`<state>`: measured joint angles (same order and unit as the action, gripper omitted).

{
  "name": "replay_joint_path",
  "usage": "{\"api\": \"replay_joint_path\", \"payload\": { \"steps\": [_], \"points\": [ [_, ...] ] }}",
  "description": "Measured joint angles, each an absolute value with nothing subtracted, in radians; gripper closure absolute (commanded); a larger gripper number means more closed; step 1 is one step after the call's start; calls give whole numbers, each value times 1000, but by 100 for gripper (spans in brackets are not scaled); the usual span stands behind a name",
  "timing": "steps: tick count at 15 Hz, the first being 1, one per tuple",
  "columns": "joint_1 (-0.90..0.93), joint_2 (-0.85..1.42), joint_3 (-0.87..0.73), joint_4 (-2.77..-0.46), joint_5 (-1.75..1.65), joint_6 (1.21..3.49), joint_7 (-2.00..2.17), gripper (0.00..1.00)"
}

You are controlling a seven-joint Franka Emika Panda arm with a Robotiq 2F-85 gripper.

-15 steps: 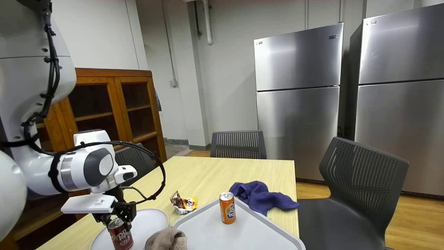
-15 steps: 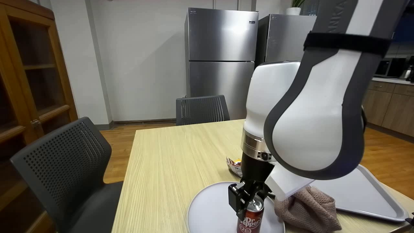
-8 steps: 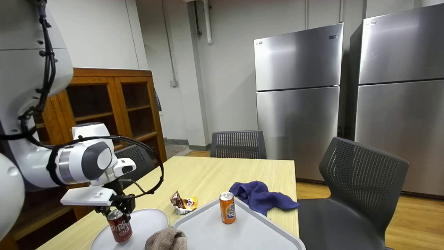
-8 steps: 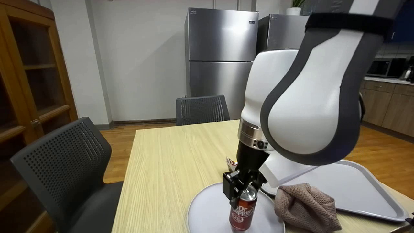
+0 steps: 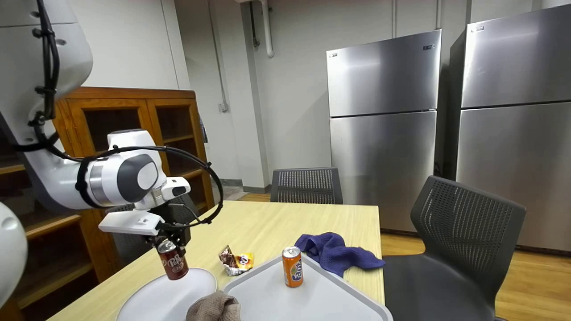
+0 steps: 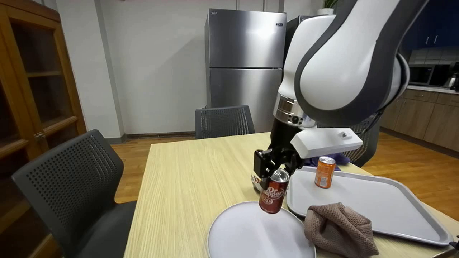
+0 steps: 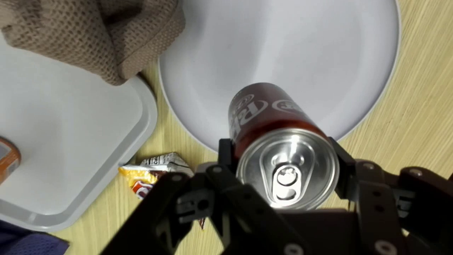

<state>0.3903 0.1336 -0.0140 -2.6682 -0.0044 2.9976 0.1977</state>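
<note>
Wrist view: my black pincer (image 7: 283, 157), only partly closed, clasps the tilted dark-red metal soda can (image 7: 277, 136) above the round pale-grey plate (image 7: 308, 56). A weak squeeze could drop it; a low swing might snag the crumpled brown cloth (image 7: 85, 42) or, farther off, topple the orange metal can (image 7: 8, 161).

Glossy metal Dr Pepper can (image 7: 281, 145), smooth low-sheen plate (image 7: 304, 60), rough brown cloth (image 6: 339, 229), wood-grained table (image 6: 186, 186)
</note>
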Motion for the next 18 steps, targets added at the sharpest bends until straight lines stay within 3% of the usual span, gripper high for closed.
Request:
{"api": "replay_joint_path", "payload": {
  "steps": [18],
  "points": [
    [69, 9, -27, -2671, -36, 2848, 229, 62]
  ]
}}
